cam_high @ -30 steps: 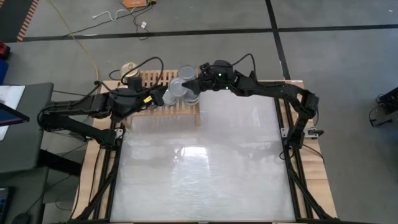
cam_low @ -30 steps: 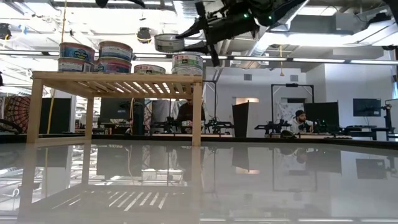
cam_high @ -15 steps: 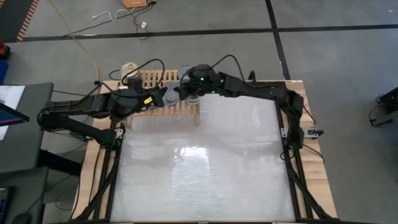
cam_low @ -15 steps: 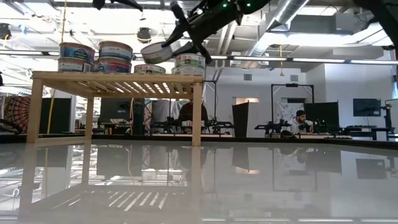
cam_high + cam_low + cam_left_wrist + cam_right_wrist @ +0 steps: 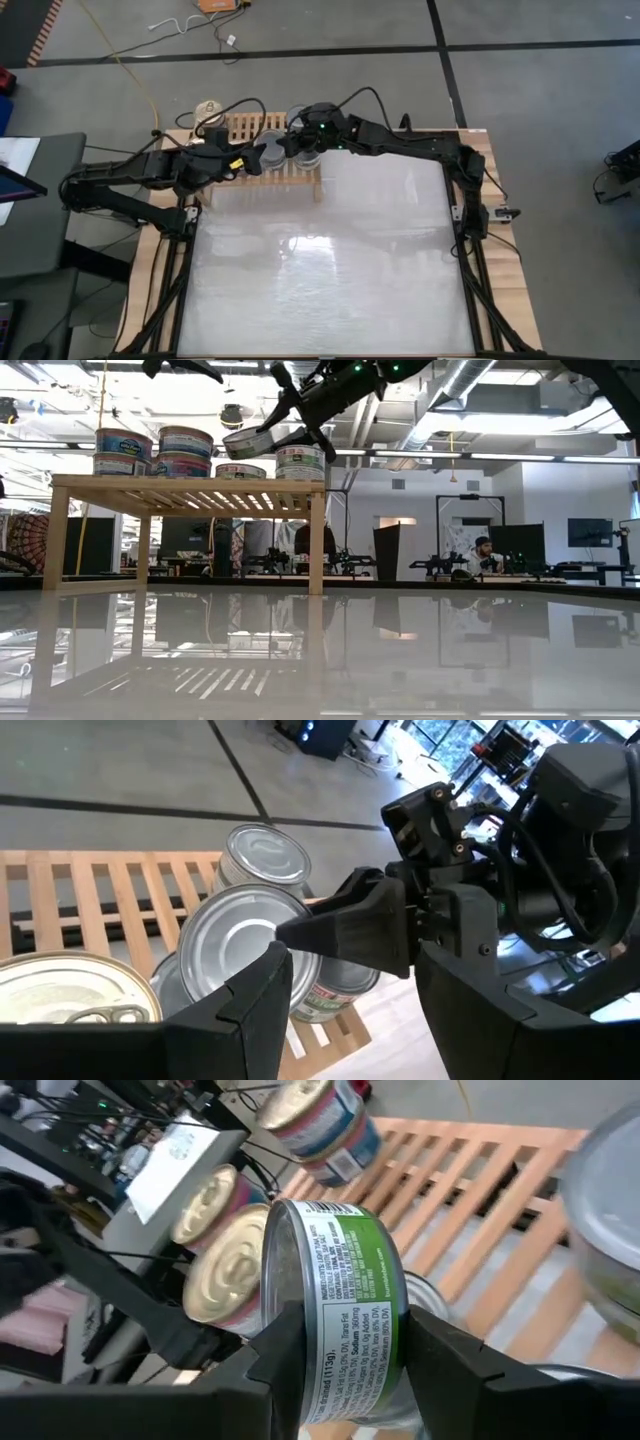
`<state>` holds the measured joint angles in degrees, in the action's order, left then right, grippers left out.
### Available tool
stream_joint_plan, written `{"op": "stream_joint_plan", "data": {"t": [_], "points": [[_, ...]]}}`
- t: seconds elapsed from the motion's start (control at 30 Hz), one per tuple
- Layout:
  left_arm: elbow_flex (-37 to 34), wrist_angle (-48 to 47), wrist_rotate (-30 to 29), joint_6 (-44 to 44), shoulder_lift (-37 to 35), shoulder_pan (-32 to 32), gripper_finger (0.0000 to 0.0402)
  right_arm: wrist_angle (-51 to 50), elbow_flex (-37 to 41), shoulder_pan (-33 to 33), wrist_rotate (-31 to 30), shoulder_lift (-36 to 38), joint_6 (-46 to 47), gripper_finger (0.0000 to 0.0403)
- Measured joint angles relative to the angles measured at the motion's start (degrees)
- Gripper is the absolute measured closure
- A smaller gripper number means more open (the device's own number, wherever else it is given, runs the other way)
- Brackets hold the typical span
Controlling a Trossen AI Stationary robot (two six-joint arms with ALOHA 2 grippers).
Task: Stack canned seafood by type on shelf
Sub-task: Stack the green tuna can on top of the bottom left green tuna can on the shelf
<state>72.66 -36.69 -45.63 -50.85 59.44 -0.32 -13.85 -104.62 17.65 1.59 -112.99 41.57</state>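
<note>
Right gripper [image 5: 285, 422] clenches a green-label can [image 5: 335, 1310], tilted above the shelf [image 5: 190, 488] near its right end; left gripper [image 5: 243, 160] alongside, fingers indeterminate. Several cans already stacked; this one remains

Cans [image 5: 250, 935]: bright metal, smooth silver tops (some gold pull-tab), glossy printed paper labels. Shelf [image 5: 190, 488]: pale matt slatted wood. Tabletop [image 5: 320, 270]: glossy white, reflective. Fingers [image 5: 235, 1010]: matt black plastic.

The white table [image 5: 330, 270] carries a low wooden shelf [image 5: 190, 490] at its far left corner; on the slatted top stand several round tins [image 5: 155, 452], some stacked; one green-labelled stack [image 5: 301, 463] stands at the right end.
</note>
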Motion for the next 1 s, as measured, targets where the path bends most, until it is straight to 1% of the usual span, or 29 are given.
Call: {"op": "stream_joint_plan", "data": {"t": [0.33, 0.67, 1.0], "points": [[0.0, 0.0, 0.0, -0.3, 0.0, 0.0, 0.0199, 3.1, 0.0, -0.3, 0.0, 0.0, 0.0, 0.0208], [0.0, 0.0, 0.0, -0.6, 0.0, 0.0, 0.0199, 3.4, 0.0, -0.5, 0.2, 0.0, 0.1, 0.0200], [0.0, 0.0, 0.2, -0.6, 0.0, 0.0, 0.0199, 5.8, 0.0, -0.4, 0.2, 0.1, 0.0, 0.0156]]}}
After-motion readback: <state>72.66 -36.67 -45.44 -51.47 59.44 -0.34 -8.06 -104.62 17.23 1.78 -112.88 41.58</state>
